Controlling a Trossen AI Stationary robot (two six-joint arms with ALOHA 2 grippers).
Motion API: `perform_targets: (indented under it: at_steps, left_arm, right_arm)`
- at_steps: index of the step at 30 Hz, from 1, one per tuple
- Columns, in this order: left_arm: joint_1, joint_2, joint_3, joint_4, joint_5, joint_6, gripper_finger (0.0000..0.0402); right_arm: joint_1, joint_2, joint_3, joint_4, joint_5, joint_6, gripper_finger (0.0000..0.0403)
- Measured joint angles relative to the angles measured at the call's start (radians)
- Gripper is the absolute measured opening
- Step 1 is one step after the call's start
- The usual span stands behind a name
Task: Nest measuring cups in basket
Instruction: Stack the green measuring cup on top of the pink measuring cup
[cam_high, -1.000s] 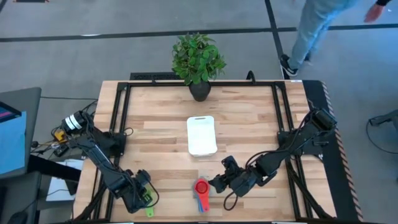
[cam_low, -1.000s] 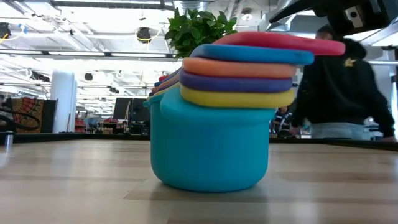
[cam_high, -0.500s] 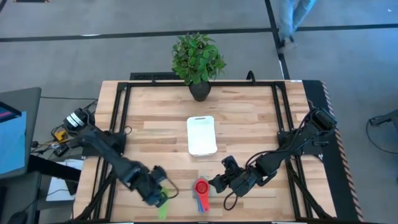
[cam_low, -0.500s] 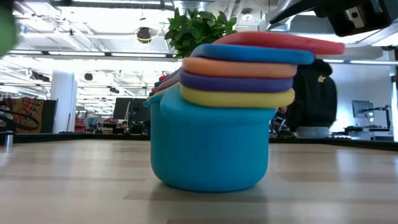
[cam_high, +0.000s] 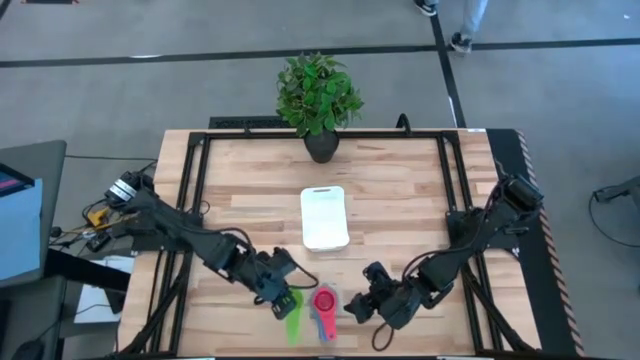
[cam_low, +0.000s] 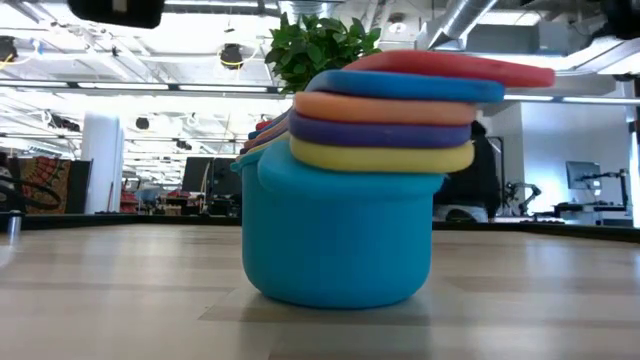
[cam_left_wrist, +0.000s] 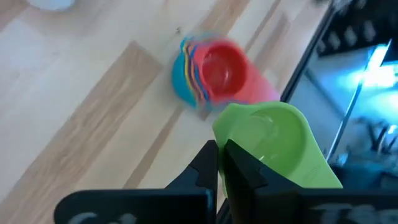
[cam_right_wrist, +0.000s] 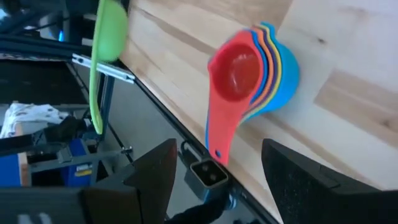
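My left jaws (cam_high: 283, 296) are shut narrow on the green measuring cup (cam_left_wrist: 270, 142), pinching the rim of its bowl so the bowl and flat handle jut out past my fingertips; in the high view its handle (cam_high: 294, 324) trails toward the bench's near edge. Just beyond these jaws, close beside the green cup but apart from it, sits the stack of measuring cups (cam_high: 323, 303) on the bench (cam_high: 400, 190): a teal cup (cam_low: 335, 235) at the bottom, with yellow, purple, orange and blue ones nested inside and the red cup (cam_right_wrist: 235, 71) on top. The white basket (cam_high: 324, 217) lies farther back toward mid-bench, well apart from the stack. My right jaws (cam_high: 356, 307) hover just beside the stack, spread wide and holding nothing, open toward the red cup's handle.
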Motion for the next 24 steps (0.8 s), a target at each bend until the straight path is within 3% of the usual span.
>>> perform_targets:
  at_steps: [6,10,16,24]
  left_arm:
    - [0.028,0.049,0.004,0.186,-0.042,-0.008,0.0000]
    - [0.030,0.083,0.002,0.227,-0.059,-0.005,0.0000]
    - [0.024,0.126,0.001,0.204,-0.147,0.003,0.0000]
    - [0.039,0.177,0.000,0.229,-0.148,-0.006,0.0000]
  right_arm:
    - [0.028,0.000,0.021,-0.058,0.001,0.045,0.0260]
    - [0.039,0.000,0.043,-0.093,0.002,0.058,0.0260]
    - [0.051,0.000,0.053,-0.124,0.026,0.069,0.0260]
    - [0.050,0.000,0.052,-0.138,0.028,0.075,0.0260]
